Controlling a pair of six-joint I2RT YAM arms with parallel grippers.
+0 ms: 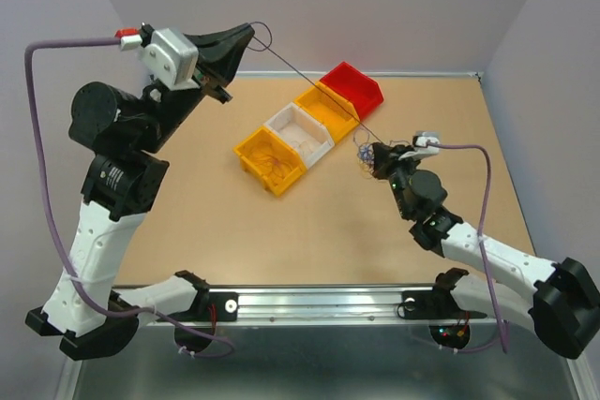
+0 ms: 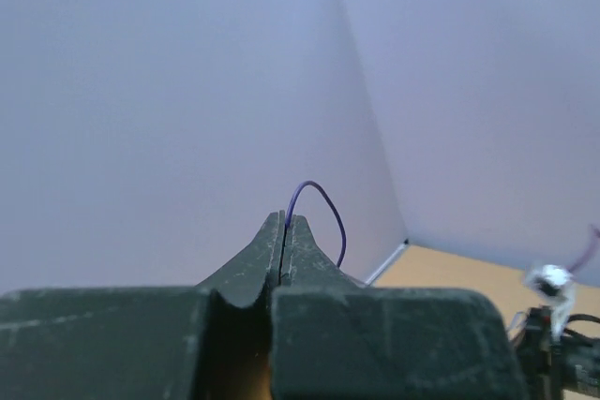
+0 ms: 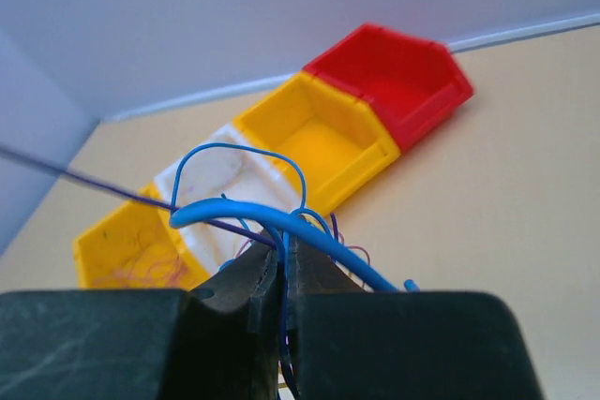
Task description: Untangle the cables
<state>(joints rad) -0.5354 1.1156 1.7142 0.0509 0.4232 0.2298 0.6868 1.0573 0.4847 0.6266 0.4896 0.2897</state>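
Walls: pale lilac-grey on every side behind my tan table (image 1: 281, 231).
Left pincer (image 1: 249, 35): raised high, well apart from my right pincer (image 1: 366, 153) and to its left. Its fingers are pressed together on a purple wire (image 1: 300, 77), and a short loop of it arcs out past the tips.
Purple wire: runs in a straight, taut line from my left pincer down to my right pincer.
Right pincer: lower, but well clear of the table, clamped on the cables (image 3: 281, 220).
Cables: a small wad at my right pincer's tips. Blue loops stand up ahead of them, a thicker blue strand crosses over, and thin purple ones lie beside it.
Bins: a slanted row just beyond my right pincer: near yellow bin (image 3: 89, 248), white bin (image 3: 216, 170), far yellow bin (image 3: 361, 170), red bin (image 3: 436, 91).
Near yellow bin: a few thin reddish strands lie inside.
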